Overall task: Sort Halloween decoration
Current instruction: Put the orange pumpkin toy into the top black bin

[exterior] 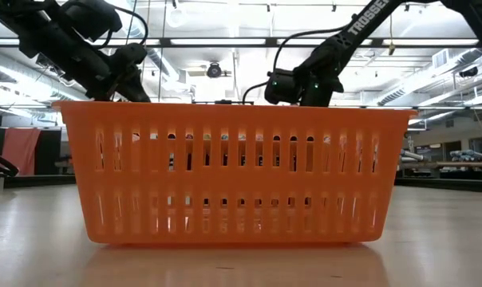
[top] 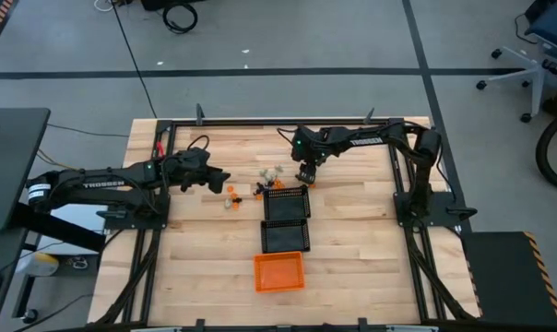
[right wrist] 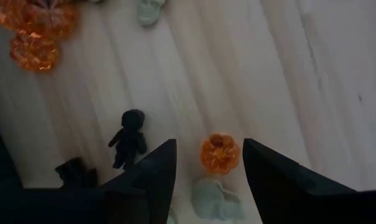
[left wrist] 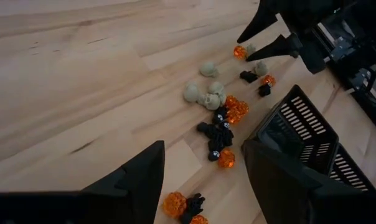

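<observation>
The Halloween decoration is a scatter of tiny orange, cream-white and black trinkets (top: 265,181) lying on the wooden table beside the far black mesh basket (top: 287,204). My left gripper (left wrist: 203,146) is open and hovers left of the pile (left wrist: 219,118). My right gripper (right wrist: 210,144) is open above the pile's right end. Its fingers stand on either side of an orange pumpkin trinket (right wrist: 219,154), with a cream skull (right wrist: 214,199) and a black figure (right wrist: 130,138) close by. In the low view the orange basket (exterior: 233,171) hides the trinkets.
A second black mesh basket (top: 286,236) sits nearer than the first, and the orange rectangular basket (top: 278,271) sits nearest to the table's near edge. A few trinkets (top: 232,197) lie apart, left of the baskets. Bare wood shows at the table's left and right (top: 361,231).
</observation>
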Controlling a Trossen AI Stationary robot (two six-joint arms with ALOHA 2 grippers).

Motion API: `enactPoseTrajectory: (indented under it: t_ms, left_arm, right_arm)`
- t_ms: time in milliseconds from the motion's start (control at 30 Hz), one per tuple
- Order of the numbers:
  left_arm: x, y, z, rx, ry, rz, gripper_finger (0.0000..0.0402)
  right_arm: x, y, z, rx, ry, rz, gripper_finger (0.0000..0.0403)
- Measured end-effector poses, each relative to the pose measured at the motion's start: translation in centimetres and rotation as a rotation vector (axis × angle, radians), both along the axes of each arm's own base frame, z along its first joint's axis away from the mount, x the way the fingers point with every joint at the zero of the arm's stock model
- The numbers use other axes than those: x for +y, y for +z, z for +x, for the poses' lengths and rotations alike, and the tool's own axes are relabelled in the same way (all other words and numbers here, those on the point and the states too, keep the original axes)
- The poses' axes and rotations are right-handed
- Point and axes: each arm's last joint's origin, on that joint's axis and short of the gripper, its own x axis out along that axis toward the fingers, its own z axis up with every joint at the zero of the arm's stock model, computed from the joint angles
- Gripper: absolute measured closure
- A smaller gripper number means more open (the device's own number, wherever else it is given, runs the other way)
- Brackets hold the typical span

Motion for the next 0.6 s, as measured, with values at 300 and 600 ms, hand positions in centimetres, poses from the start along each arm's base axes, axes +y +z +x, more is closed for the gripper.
enactPoseTrajectory:
  t_ms: [300, 600]
  left_arm:
    - [0.1, 0.5, 0.3, -0.061, 0.009, 0.003, 0.0176]
    - [0.1, 0.7, 0.4, -0.094, 0.011, 0.007, 0.0176]
  right_arm:
    - [-1.0, -0.9, -0.4, 0.003, 0.032, 0.049, 0.0235]
    - [-0.4, -1.1, 0.0, 0.027, 0.127, -0.001, 0.0256]
